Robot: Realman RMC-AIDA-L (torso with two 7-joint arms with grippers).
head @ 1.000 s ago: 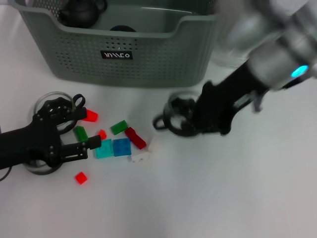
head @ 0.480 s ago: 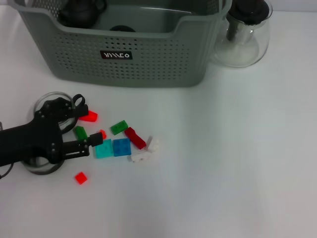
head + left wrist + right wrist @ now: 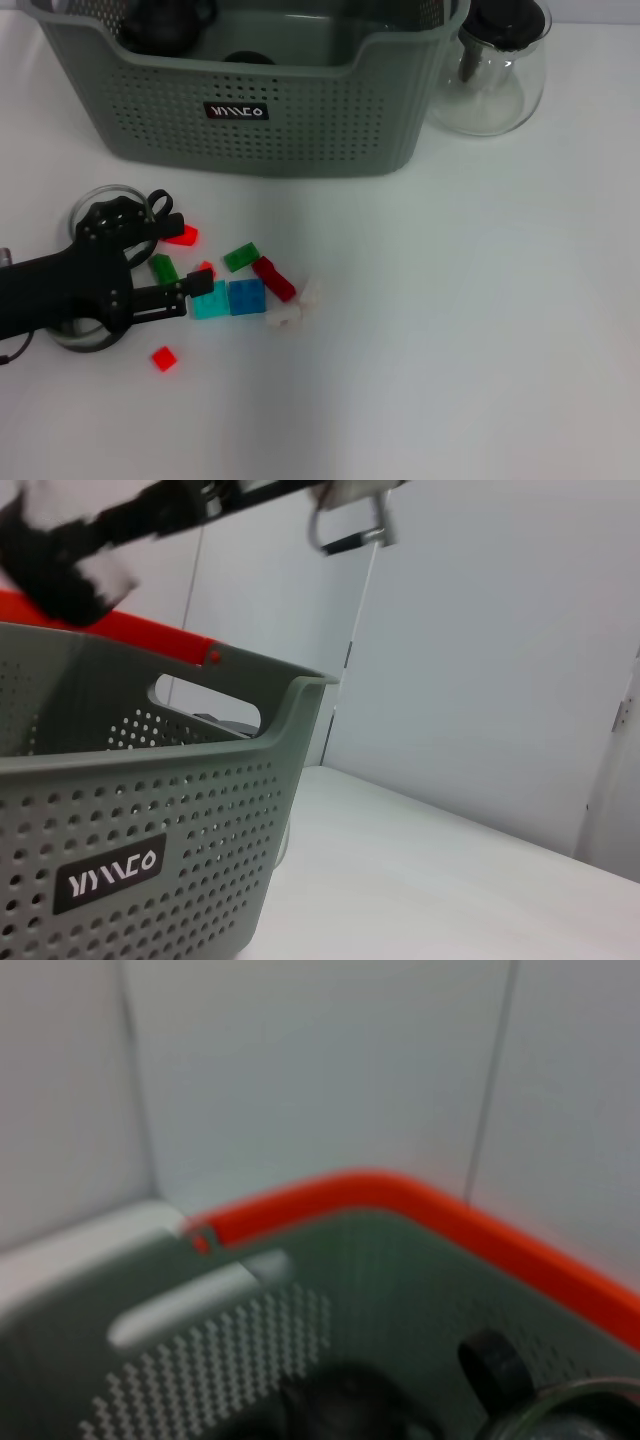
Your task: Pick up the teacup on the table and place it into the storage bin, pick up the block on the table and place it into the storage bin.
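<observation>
The grey-green storage bin point(image 3: 250, 130) stands at the back; its label shows in the left wrist view point(image 3: 110, 875). My left gripper point(image 3: 178, 248) is open, low over the table, its fingers either side of a small green block point(image 3: 162, 268) and a small red block point(image 3: 205, 270). A clear glass teacup point(image 3: 95, 200) lies under the left arm. My right arm is out of the head view. In the left wrist view it is a blurred shape above the bin, with a glass teacup point(image 3: 350, 525) at its end. A glass rim point(image 3: 565, 1405) shows in the right wrist view over the bin's inside.
Loose blocks lie right of the left gripper: teal point(image 3: 210, 300), blue point(image 3: 246, 296), dark red point(image 3: 272, 278), green point(image 3: 239, 257), white point(image 3: 290, 310), red point(image 3: 164, 358). A clear glass teapot point(image 3: 495, 70) stands right of the bin. A dark teapot point(image 3: 160, 20) sits inside the bin.
My right arm, holding a glass teacup over the table one second ago, has lifted out of the head view towards the bin. The left gripper has barely moved.
</observation>
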